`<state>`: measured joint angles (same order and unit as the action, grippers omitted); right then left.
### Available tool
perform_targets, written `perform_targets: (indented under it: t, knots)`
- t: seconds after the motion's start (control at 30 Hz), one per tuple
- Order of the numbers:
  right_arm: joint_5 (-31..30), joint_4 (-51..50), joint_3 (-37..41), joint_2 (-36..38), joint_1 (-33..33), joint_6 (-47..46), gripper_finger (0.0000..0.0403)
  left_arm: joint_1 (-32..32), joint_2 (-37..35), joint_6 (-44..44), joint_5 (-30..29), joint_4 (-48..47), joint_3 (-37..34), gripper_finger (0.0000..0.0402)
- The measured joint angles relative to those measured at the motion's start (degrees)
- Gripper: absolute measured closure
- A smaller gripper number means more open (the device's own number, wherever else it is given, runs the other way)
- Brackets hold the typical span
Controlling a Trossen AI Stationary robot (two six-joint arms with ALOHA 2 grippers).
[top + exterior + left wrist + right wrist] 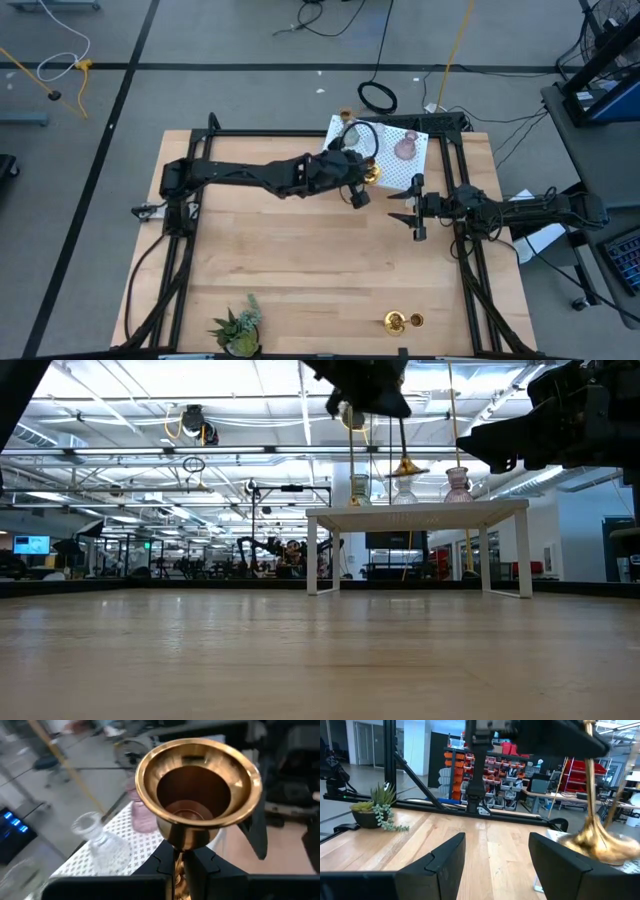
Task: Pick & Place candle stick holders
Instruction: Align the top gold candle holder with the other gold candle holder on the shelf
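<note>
Here, left pincer (182, 870) clamping shiny flared gold holder (197, 790), right pincer (495, 860) agape.

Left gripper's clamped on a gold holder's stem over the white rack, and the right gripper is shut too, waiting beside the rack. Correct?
Not quite. The left gripper does grip the gold holder by its stem over the white rack, but the right gripper is open: the right wrist view shows its fingers spread with nothing between them.

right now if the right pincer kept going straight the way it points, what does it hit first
Probably the gold holder held in the left pincer; it hangs just off the open right pincer's line, so depth is unclear.
</note>
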<state>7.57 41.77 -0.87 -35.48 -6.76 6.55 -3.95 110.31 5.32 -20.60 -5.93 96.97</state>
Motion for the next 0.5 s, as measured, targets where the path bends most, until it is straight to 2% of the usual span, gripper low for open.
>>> perform_targets:
  t: [0.13, 0.33, 0.5]
  knots:
    - [0.00, 0.09, 0.00, 0.00, 0.00, 0.00, 0.0193, 2.11, -0.20, -6.08, -8.84, 1.75, 0.00, 0.0383]
    - [0.00, 0.27, 0.01, 0.02, 0.00, 0.04, 0.0193, 4.14, 1.34, -12.28, -16.67, 3.08, -0.04, 0.0383]
    - [0.00, 0.45, 0.00, 0.01, 0.00, 0.11, 0.0193, 2.75, 1.99, -17.64, -17.37, 5.08, -0.02, 0.0383]
